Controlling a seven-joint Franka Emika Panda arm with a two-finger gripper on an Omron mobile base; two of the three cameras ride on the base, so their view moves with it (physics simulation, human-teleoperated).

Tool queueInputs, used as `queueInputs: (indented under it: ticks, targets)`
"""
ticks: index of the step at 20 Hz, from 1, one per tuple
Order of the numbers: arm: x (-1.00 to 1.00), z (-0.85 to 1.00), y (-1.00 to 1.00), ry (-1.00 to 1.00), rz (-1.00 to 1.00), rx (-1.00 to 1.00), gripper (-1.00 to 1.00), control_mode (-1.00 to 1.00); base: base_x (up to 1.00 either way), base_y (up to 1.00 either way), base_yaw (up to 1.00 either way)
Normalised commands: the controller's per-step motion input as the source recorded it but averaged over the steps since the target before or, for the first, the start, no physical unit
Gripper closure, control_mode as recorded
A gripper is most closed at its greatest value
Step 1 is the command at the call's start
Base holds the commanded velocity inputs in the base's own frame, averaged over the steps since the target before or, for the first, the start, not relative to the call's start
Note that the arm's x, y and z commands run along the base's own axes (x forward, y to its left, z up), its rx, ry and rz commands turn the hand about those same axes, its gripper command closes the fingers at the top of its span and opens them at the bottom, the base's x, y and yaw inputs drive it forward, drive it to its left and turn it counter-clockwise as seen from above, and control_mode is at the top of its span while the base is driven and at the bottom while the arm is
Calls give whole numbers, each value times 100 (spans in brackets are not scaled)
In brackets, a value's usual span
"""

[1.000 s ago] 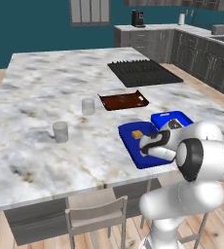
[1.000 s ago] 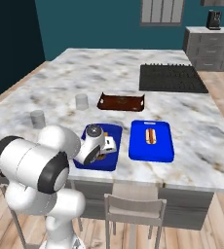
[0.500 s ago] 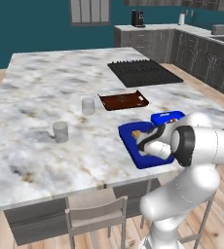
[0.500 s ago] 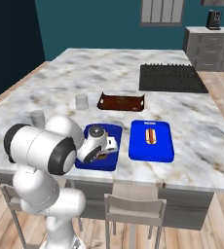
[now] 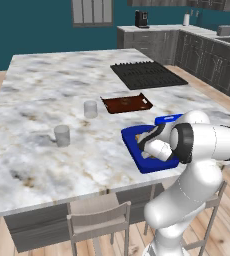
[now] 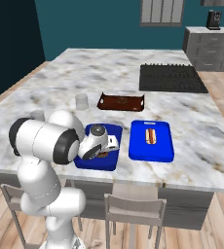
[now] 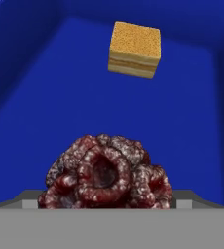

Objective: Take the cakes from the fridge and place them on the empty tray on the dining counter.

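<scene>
The deep-blue tray (image 5: 132, 136) (image 6: 115, 130) lies near the front edge of the marbled dining counter (image 5: 47, 90) (image 6: 109, 73). My gripper (image 6: 114, 144) (image 5: 149, 149) hangs low over the tray, jaws closed. In the hand view the dark red-brown round cake (image 7: 104, 172) is held between the gripper's fingers. The yellow-orange square cake (image 7: 134, 49) stands farther off on the same tray, apart from the round one. The fridge is out of view.
A second blue tray (image 6: 151, 140) (image 5: 168, 120) with a hot-dog-like item lies beside the first. A dark brown tray (image 5: 127, 103) (image 6: 121, 102), two grey cups (image 5: 62, 135) (image 5: 90, 109) and the black cooktop (image 5: 147, 74) sit farther back. Stools (image 5: 99, 220) (image 6: 133, 209) stand at the counter's front.
The arm's elbow has swung a little closer over the tray's near edge. The hand stays low over the blue tray with its jaws closed on the round cake.
</scene>
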Motion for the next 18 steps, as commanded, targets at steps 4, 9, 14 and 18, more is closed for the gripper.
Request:
queueInputs:
  ticks: [4,9,14,18]
  targets:
    - [3,-43,0,0,0,0,100,-100,0,0,0]
    - [-9,-15,-6,0,0,0,-100,-100,0,0,0]
    - [-28,18,-19,0,0,2,-100,-100,0,0,0]
    - [-4,19,-5,0,0,0,-100,-100,0,0,0]
